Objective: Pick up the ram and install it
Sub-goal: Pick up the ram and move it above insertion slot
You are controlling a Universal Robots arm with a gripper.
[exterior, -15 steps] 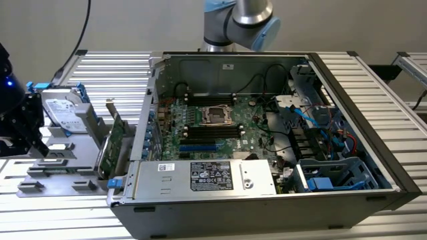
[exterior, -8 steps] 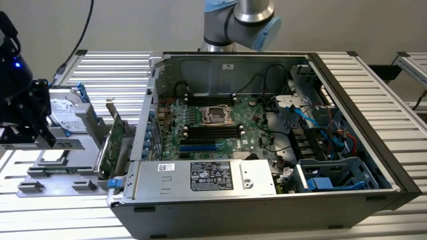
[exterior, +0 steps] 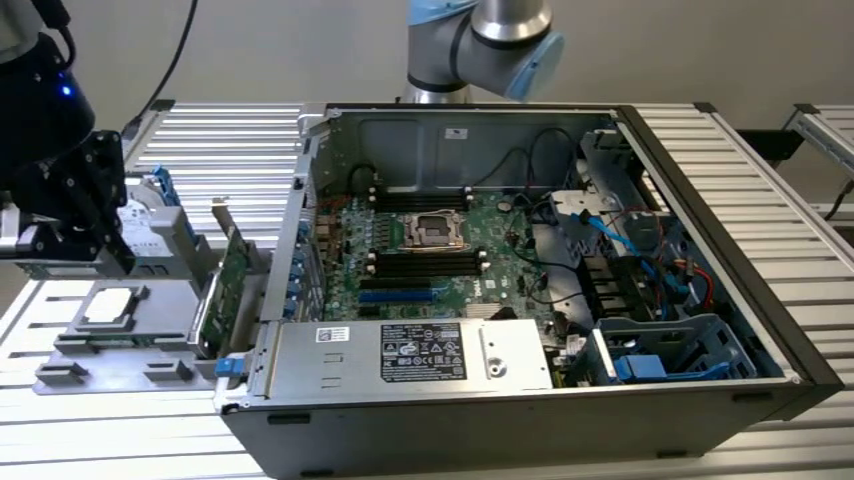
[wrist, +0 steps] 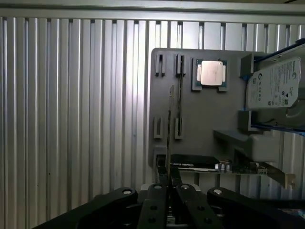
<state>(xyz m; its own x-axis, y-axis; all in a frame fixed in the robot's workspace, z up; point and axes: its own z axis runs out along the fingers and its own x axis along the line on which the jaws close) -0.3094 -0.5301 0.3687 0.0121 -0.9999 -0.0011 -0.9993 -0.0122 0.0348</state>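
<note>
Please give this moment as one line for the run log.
hand: shut on ram | position: over gray tray, beside computer case | ram: not yet installed

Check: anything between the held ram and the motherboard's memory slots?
Sideways, yes: the upright green expansion card and the near wall of the open metal computer case stand between the gripper, shut on the thin ram stick, and the long black memory slots. From above, the slots lie uncovered.

Robotics lab, open computer case [exterior: 507, 440], ribbed aluminium table [exterior: 227, 140], grey parts fixture [wrist: 205, 114]
</note>
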